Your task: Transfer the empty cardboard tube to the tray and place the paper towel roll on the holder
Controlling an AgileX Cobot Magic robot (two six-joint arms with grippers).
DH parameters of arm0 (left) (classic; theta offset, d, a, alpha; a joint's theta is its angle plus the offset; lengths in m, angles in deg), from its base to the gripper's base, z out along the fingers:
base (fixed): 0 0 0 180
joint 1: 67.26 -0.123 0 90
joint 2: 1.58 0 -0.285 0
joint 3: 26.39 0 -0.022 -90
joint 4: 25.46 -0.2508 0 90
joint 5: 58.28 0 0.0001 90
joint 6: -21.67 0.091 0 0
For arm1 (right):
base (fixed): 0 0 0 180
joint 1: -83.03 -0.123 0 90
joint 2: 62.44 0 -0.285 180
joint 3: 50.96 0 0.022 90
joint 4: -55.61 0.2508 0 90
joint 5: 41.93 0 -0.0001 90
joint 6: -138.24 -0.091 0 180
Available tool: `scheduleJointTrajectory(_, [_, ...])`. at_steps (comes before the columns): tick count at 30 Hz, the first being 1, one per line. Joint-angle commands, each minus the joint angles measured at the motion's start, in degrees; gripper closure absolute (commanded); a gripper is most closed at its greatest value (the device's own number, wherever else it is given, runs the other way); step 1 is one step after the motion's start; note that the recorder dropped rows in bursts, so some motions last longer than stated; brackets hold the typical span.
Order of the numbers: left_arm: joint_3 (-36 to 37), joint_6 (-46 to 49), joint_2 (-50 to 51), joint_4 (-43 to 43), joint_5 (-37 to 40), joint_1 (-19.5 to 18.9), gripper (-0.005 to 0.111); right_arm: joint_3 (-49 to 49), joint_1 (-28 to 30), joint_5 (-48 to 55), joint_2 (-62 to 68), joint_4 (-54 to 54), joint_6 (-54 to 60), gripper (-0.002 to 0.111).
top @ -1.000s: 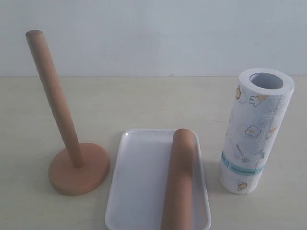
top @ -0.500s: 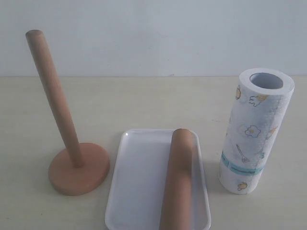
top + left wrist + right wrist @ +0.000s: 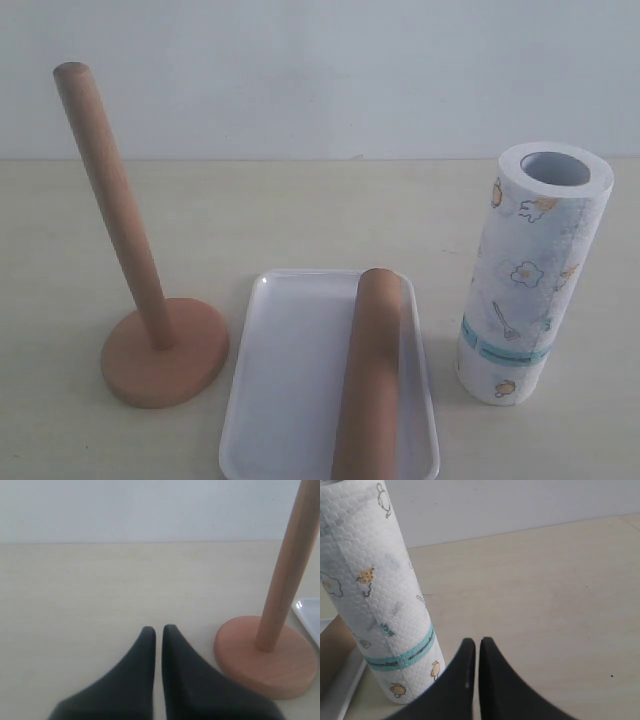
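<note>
My left gripper (image 3: 159, 630) rests pressed together beside the bare holder (image 3: 266, 656). My right gripper (image 3: 477, 642), likewise empty, is near the upright paper towel roll (image 3: 375, 595). The cardboard tube (image 3: 372, 375) lies in the tray (image 3: 290, 385).

All you really see of the robot is the left gripper (image 3: 159, 628) and right gripper (image 3: 477, 641), each one a pair of smooth matte black fingers, fat at the base and curving up into narrow rounded tips.
</note>
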Motion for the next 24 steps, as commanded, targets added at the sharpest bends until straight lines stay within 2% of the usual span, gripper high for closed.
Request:
scheduleJointTrajectory(1, [0.15, 0.26, -0.14, 0.64, 0.05, -0.15, 0.103, 0.03, 0.00, -0.28, -0.27, -0.03, 0.00, 0.106])
scheduleJointTrajectory(7, [0.15, 0.26, -0.14, 0.64, 0.05, -0.15, 0.103, 0.03, 0.00, -0.28, -0.27, -0.03, 0.00, 0.106])
scheduleJointTrajectory(12, [0.15, 0.26, -0.14, 0.64, 0.05, -0.15, 0.103, 0.03, 0.00, -5.66, -0.27, -0.03, 0.00, 0.106])
scheduleJointTrajectory(16, [0.15, 0.26, -0.14, 0.64, 0.05, -0.15, 0.103, 0.03, -0.03, -31.24, -0.27, 4.76, -2.06, 0.106])
scheduleJointTrajectory(19, [0.15, 0.26, -0.14, 0.64, 0.05, -0.15, 0.103, 0.03, -0.03, -49.88, -0.27, 4.75, -13.81, 0.106])
scheduleJointTrajectory(21, [0.15, 0.26, -0.14, 0.64, 0.05, -0.15, 0.103, 1.01, -0.03, -51.75, -0.27, -1.91, -22.40, 0.106])
scheduleJointTrajectory(24, [0.15, 0.26, -0.14, 0.64, 0.05, -0.15, 0.103, 4.75, -0.03, -51.42, -0.11, -20.55, -33.72, 0.106])
